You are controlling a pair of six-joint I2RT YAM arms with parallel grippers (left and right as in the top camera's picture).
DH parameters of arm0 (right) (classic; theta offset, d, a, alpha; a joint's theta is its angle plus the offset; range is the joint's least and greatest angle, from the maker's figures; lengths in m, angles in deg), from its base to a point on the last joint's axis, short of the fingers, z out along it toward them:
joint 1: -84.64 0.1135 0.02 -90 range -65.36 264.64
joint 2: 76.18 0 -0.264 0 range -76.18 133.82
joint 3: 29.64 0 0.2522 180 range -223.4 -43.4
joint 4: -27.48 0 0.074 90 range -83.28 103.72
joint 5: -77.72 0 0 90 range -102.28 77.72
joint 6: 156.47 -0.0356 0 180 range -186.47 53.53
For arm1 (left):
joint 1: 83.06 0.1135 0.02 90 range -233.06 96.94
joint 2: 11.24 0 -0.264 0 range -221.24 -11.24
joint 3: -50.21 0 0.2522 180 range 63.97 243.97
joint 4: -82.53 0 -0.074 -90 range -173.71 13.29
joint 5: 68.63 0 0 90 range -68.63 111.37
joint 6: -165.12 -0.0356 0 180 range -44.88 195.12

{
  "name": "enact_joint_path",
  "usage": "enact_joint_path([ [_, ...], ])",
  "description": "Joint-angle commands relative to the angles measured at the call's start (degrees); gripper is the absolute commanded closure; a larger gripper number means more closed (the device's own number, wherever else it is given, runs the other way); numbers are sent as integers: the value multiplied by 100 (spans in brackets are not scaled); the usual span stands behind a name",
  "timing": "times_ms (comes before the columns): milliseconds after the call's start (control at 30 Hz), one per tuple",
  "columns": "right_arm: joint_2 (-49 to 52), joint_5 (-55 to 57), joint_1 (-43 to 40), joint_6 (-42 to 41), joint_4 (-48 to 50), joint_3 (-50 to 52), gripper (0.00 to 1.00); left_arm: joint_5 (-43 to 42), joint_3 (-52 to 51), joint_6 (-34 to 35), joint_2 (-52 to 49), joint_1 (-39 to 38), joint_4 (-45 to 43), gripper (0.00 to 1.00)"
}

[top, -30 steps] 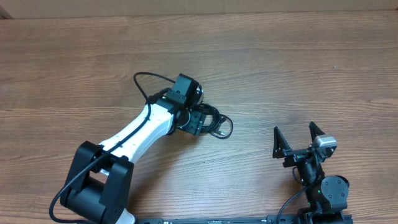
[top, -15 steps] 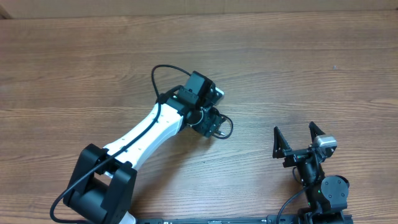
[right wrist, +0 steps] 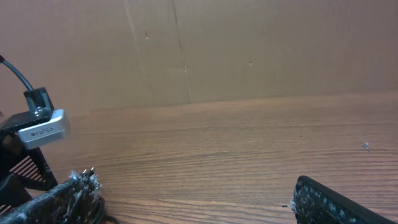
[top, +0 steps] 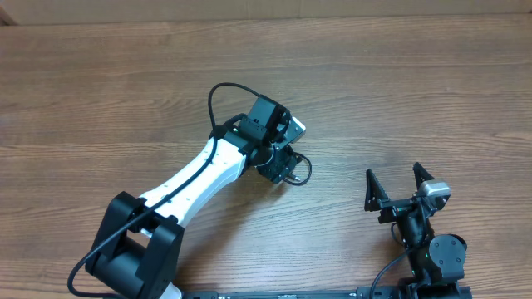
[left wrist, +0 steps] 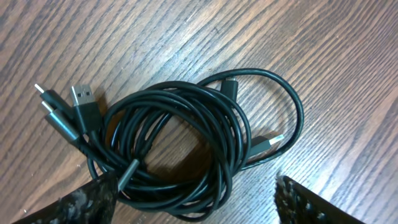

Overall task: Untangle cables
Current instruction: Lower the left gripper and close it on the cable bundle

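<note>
Cables (left wrist: 186,146): one coil of several black cords wound round each other, lying flat on the table (left wrist: 323,37). Nothing is freed yet. Plug ends stick out at the coil's left: a flat silver USB plug (left wrist: 83,98) with two thinner tips beside it. A silver-tipped plug (left wrist: 267,142) lies inside the wide outer loop (left wrist: 297,109) on the coil's right.

Change over the last second: the coil itself has not shifted. Seen from overhead, its loop sits on the same patch of wood grain. The left arm (top: 195,178) has swung across until its wrist stands right over the coil and hides most of it, so only the coil's right edge peeks out. Most of that travel came early, and in the last half second it barely moved. My reading is that the gripper still has to come down before a grasp. No strand has been pulled.

Left gripper (left wrist: 199,205): jaws wide apart, one fingertip to each side of the coil's near edge, nothing gripped. The left fingertip (left wrist: 93,199) overlaps a strand in the wrist view, and I can't tell whether it touches or hangs above, nor whether closing from here would catch any strands.

Right gripper (top: 393,178): well off to the coil's right, jaws spread to their widest, empty, unmoved.
</note>
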Motion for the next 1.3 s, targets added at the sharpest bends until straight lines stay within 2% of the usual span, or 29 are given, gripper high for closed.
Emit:
enact_joint_path([
  [0, -57, 33, 33, 22, 31, 61, 0, -9, 111, -339, -129, -55, -63, 20],
  [533, -57, 33, 33, 22, 31, 61, 0, 391, 111, -616, -658, -433, -553, 13],
  [667, -57, 33, 33, 22, 31, 61, 0, 398, 111, -614, -761, -448, -730, 18],
  [733, -57, 33, 33, 22, 31, 61, 0, 481, 111, -590, -798, -448, -769, 24],
  [867, -57, 33, 33, 22, 31, 61, 0, 887, 111, -216, -855, -459, -752, 31],
  [1267, -57, 33, 33, 22, 31, 61, 0, 813, 111, -9, -866, -461, -219, 33],
])
